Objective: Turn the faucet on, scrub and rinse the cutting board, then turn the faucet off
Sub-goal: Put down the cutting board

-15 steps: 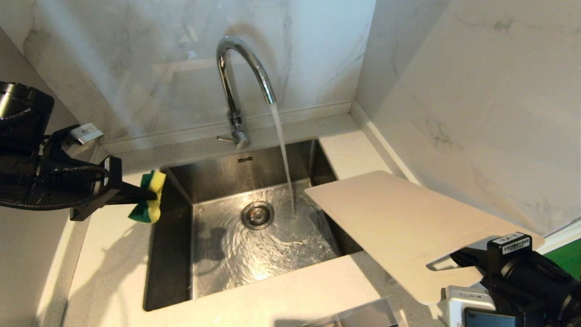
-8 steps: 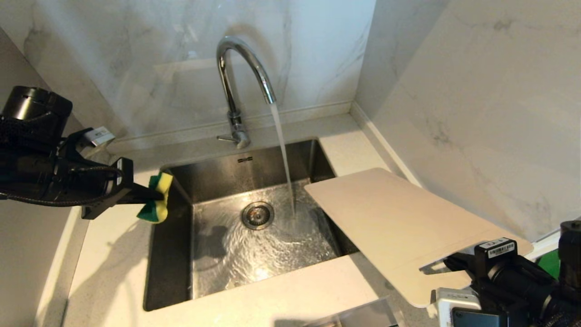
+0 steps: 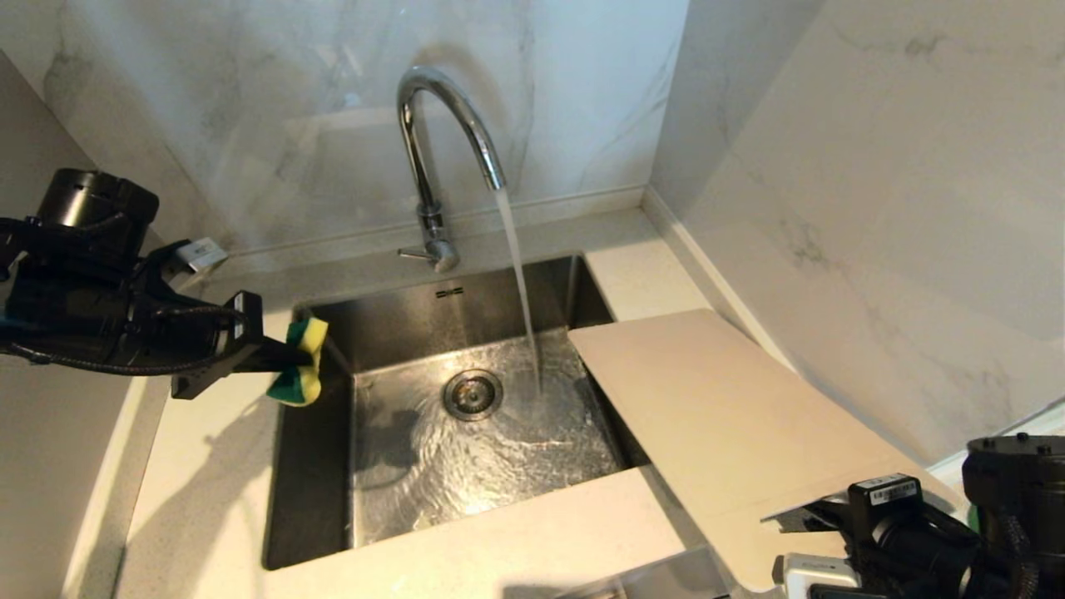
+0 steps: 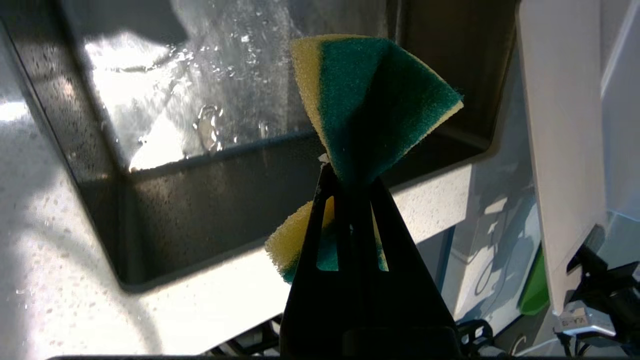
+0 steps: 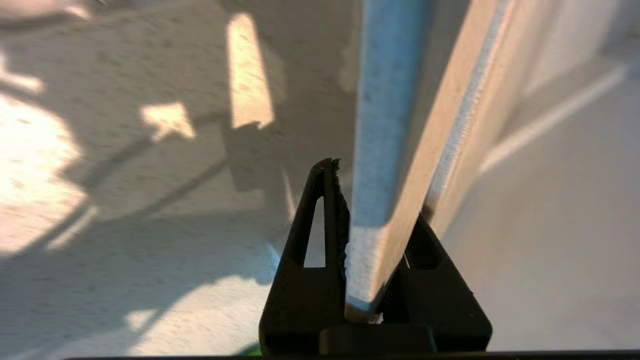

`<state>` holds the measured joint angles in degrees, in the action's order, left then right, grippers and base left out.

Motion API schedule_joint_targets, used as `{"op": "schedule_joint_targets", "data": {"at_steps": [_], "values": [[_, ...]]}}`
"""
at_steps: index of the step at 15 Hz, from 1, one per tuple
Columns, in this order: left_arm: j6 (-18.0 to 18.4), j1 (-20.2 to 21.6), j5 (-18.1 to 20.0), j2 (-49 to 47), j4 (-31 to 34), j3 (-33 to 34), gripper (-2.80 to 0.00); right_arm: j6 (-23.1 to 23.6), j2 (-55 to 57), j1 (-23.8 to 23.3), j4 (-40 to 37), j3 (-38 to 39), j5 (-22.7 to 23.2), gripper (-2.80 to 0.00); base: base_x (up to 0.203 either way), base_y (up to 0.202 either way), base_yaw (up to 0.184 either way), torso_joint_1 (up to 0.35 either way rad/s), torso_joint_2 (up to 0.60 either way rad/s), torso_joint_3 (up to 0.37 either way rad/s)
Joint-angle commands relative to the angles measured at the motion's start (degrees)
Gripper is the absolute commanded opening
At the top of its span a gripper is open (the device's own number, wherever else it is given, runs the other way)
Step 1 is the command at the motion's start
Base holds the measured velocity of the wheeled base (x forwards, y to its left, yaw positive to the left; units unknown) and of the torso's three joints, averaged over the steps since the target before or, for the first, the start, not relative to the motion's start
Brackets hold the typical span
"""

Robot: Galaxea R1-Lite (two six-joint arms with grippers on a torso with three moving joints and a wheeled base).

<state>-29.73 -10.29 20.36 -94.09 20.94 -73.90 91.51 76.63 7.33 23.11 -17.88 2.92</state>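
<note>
Water runs from the faucet (image 3: 433,158) into the sink (image 3: 316,466)
Left hand (image 3: 279,359) pinches a sponge (image 3: 301,374) at the sink's left edge; right hand (image 5: 372,235) grips the cutting board (image 3: 715,408) over the counter (image 3: 208,466).

I am seeing the faucet (image 3: 433,166) standing behind the sink (image 3: 316,466), its water falling right of the drain (image 3: 473,393). The cutting board (image 3: 715,416) is held up at a tilt on the right, its corner overhanging the basin. The sponge (image 3: 301,373) is hanging over the sink's left rim.
</note>
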Motion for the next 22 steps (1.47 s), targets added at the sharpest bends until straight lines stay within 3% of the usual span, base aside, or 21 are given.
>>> {"op": "schedule_joint_targets", "data": {"at_steps": [1,8,22], "values": [[-0.20,0.01,0.20,-0.75,-0.19,0.00,-2.80,-1.09,2.75,0.10,-0.03,0.20,1.81,-2.80,0.000,0.000,0.000,0.000,0.00,0.000],[-0.24,0.01,0.38,-2.32,-0.28,-1.33,-2.80,-2.70,6.16,0.76,-4.10,0.21,7.52,-2.80,0.000,0.000,0.000,0.000,0.00,0.000],[-0.33,-0.17,1.17,-5.55,-2.13,-3.09,-2.80,-3.54,13.68,1.02,-5.09,-0.79,10.78,-2.80,0.000,0.000,0.000,0.000,0.00,0.000]]}}
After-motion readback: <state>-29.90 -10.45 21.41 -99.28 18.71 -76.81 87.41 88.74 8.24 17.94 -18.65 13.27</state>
